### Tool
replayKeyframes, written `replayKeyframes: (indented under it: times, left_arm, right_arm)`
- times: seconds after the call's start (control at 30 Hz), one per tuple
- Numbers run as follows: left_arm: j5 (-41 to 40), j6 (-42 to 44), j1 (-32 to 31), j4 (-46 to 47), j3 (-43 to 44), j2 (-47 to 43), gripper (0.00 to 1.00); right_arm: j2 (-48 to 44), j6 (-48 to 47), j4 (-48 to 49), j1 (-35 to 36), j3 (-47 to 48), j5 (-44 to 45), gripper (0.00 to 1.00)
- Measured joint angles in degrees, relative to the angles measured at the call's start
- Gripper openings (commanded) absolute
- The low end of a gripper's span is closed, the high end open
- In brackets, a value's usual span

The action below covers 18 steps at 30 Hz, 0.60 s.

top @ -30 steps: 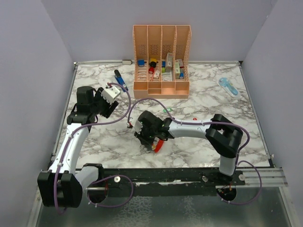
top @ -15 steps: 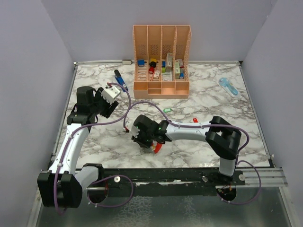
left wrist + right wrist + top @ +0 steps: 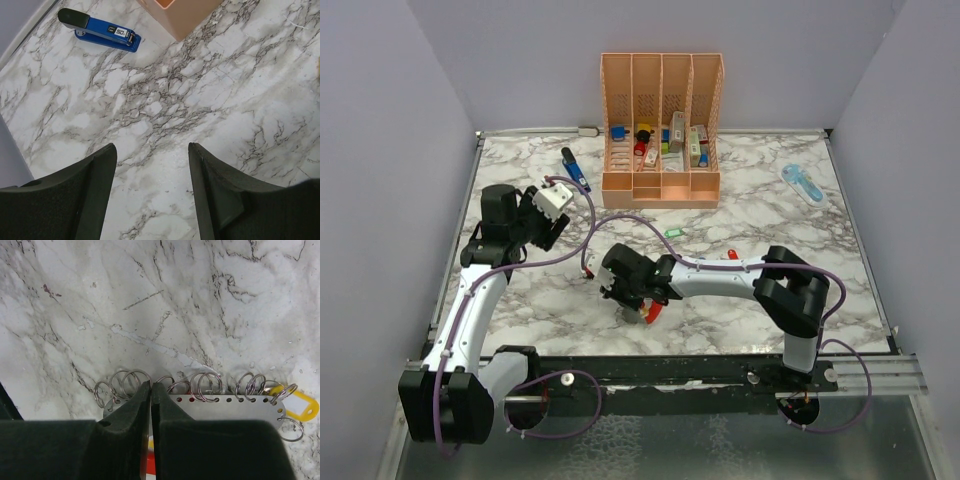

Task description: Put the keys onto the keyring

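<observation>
Shifted toward 9 o'clock since a second ago, the right pincer (image 3: 150, 385) is seen clenched on the keyring (image 3: 653, 312) at the desk's (image 3: 770, 200) 6 o'clock.
Its thin metal plate (image 3: 220, 407) is judged light, stiff and slippery, its wire loops (image 3: 205, 385) loose; a hold on the plate's edge, not a loop, is favoured. A red key (image 3: 731, 254) is seen at 2 o'clock of it, a green key (image 3: 672, 233) at 12; the left pincer (image 3: 151, 150) is shown released at 9 o'clock.
</observation>
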Motion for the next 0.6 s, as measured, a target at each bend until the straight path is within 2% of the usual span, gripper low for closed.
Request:
replayKeyframes:
  times: [0.4,0.6]
  left_arm:
    - [0.2,-1.0,0.0,0.1,-0.9,-0.6,0.64]
    - [1.3,-2.9,0.0,1.5,1.6,1.7,0.67]
  right_arm:
    - [-0.1,0.6,0.2,0.1,-0.4,2.6,0.01]
    - [-5.2,1.7,1.5,0.1,-4.0,4.4,0.01]
